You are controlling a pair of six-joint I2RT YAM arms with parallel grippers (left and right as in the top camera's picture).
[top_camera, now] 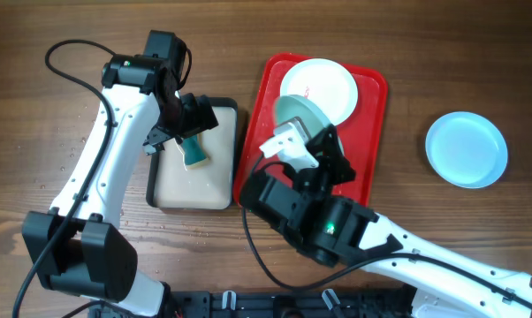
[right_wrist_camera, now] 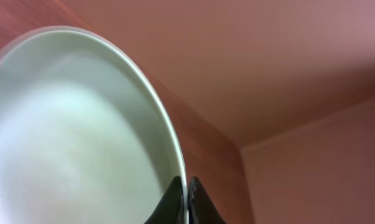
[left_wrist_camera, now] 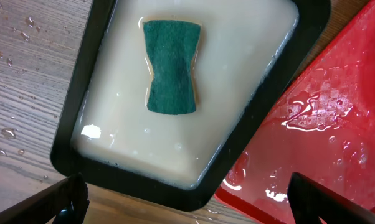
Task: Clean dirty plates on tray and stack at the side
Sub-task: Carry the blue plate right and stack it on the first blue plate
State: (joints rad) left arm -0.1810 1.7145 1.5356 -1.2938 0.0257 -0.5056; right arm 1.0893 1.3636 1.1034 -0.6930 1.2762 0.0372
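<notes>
The red tray point(top_camera: 369, 132) lies at the table's middle. A white plate point(top_camera: 323, 87) with a small red smear lies flat at its far end. My right gripper point(top_camera: 312, 141) is shut on the rim of a pale plate point(top_camera: 294, 115) and holds it tilted on edge over the tray. The right wrist view shows the fingers point(right_wrist_camera: 187, 190) pinching that rim point(right_wrist_camera: 69, 137). A pale blue plate point(top_camera: 466, 148) lies on the table to the right. My left gripper point(top_camera: 188, 124) is open and empty above the basin, its fingers point(left_wrist_camera: 187, 199) spread wide.
A black-rimmed basin point(top_camera: 160, 196) of milky water stands left of the tray, touching it. A green sponge point(top_camera: 195, 155) floats in it and also shows in the left wrist view point(left_wrist_camera: 172, 65). The tray's floor point(left_wrist_camera: 337, 124) is wet. Water drops lie on the wood to the left.
</notes>
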